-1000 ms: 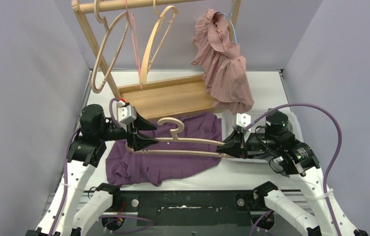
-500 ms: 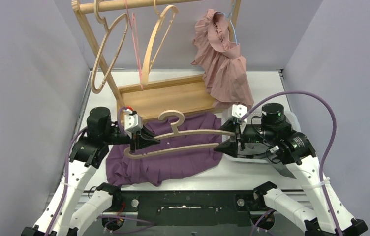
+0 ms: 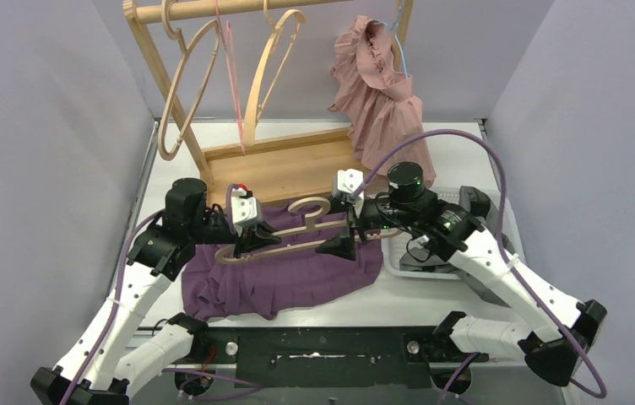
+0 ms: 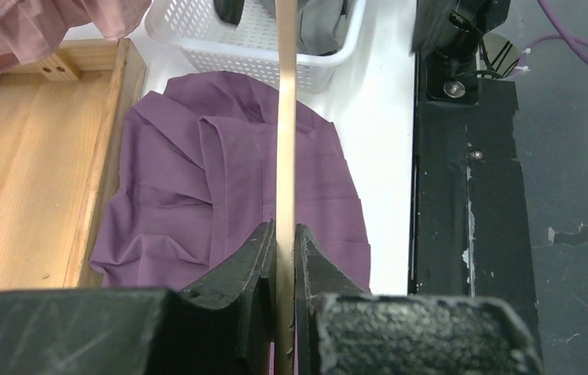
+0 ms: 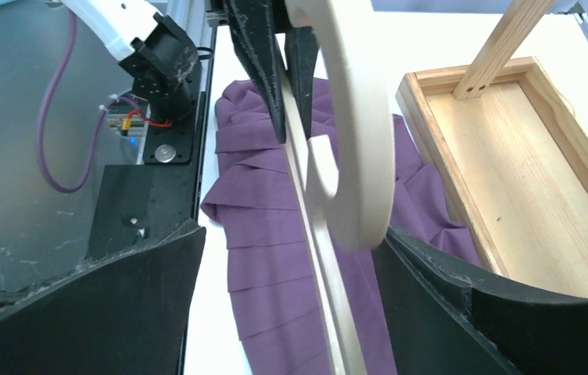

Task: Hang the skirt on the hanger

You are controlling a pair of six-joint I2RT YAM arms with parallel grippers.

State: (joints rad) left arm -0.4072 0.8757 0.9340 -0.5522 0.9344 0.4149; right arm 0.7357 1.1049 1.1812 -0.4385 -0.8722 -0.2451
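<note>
The purple skirt [image 3: 289, 274] lies spread on the table in front of both arms. Above it hangs a wooden hanger [image 3: 297, 242], its hook pointing toward the rack. My left gripper [image 3: 251, 240] is shut on the hanger's left end; in the left wrist view the jaws [image 4: 285, 234] pinch the thin bar [image 4: 285, 117] over the skirt [image 4: 197, 180]. My right gripper [image 3: 344, 232] stands open at the hanger's middle. In the right wrist view its jaws [image 5: 292, 230] straddle the hook [image 5: 353, 117] and bar without touching them, with the skirt [image 5: 267, 226] below.
A wooden rack with a tray base [image 3: 297, 169] stands behind the skirt, carrying two empty wooden hangers [image 3: 187, 84] and a pink garment [image 3: 386, 110]. A white basket [image 3: 407, 261] sits at the right under my right arm.
My left gripper closed on the hanger's left end. My right gripper let go of the right end, opened wide and moved left to the hook. The hanger stayed about where it was.
</note>
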